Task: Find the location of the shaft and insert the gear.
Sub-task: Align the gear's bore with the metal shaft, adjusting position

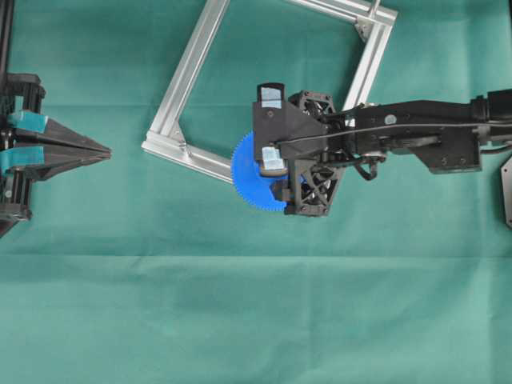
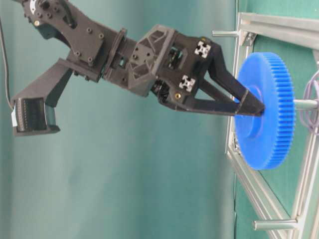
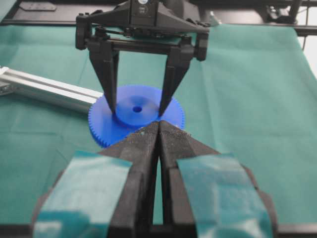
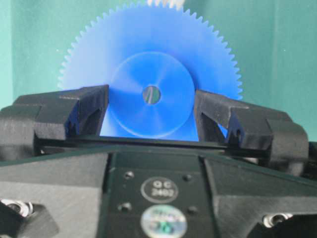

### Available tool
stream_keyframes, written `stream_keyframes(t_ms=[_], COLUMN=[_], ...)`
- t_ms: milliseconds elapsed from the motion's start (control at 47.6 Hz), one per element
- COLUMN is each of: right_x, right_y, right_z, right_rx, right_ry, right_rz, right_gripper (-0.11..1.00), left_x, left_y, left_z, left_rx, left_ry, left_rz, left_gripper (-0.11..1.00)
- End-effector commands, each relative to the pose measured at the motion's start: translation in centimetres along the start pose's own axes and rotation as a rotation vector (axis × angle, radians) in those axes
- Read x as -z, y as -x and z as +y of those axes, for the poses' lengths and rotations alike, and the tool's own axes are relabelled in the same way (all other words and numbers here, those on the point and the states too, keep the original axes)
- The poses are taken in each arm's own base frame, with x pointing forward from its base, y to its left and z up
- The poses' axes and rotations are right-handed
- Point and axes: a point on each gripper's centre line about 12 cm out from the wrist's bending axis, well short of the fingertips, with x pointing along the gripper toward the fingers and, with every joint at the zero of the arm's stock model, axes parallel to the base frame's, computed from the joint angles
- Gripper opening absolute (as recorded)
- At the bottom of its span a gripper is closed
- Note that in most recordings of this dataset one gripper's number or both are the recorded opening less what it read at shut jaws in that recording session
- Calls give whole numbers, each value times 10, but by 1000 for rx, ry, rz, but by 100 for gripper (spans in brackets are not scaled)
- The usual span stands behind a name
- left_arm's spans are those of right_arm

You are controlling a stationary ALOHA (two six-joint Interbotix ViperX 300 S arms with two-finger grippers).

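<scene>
We can't tell how far the shaft [image 2: 305, 104] enters the gear [image 2: 264, 109]; its base is cut off. Right gripper [image 3: 137, 105] pinches the gear's hub above the frame [image 1: 186, 72], angled down. Left gripper [image 1: 102, 150] sits closed, well apart.

Gear [image 1: 250, 181]: over the bottom bar of the frame [image 1: 182, 76], partly outside it. Shaft [image 2: 305, 104]: behind the gear, on the centre-hole line. Right gripper [image 3: 137, 108]: astride the gear's hub. Left gripper [image 1: 102, 150]: well left of the gear, over the counter [image 1: 240, 320].
</scene>
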Motion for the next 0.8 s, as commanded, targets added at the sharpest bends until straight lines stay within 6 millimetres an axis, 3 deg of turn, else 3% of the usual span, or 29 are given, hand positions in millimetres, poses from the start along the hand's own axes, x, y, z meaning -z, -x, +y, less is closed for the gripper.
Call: stream_keyframes(t_ms=[0,231,777], right_x=[-1,7,7], right_y=[11,12,12], right_z=[-6,-6,18], right_rx=[6,2,-34], right_ry=[-8,-9,36], right_rz=[-21,-19,-43], right_gripper=[70,70,70], left_x=[-10,-11,-11], left_y=[-1,-1,-1], left_z=[0,0,0], left_rx=[0,0,0], left_ry=[2,3,2], left_rz=[-25,-26,-26], left_gripper=[1,1,1])
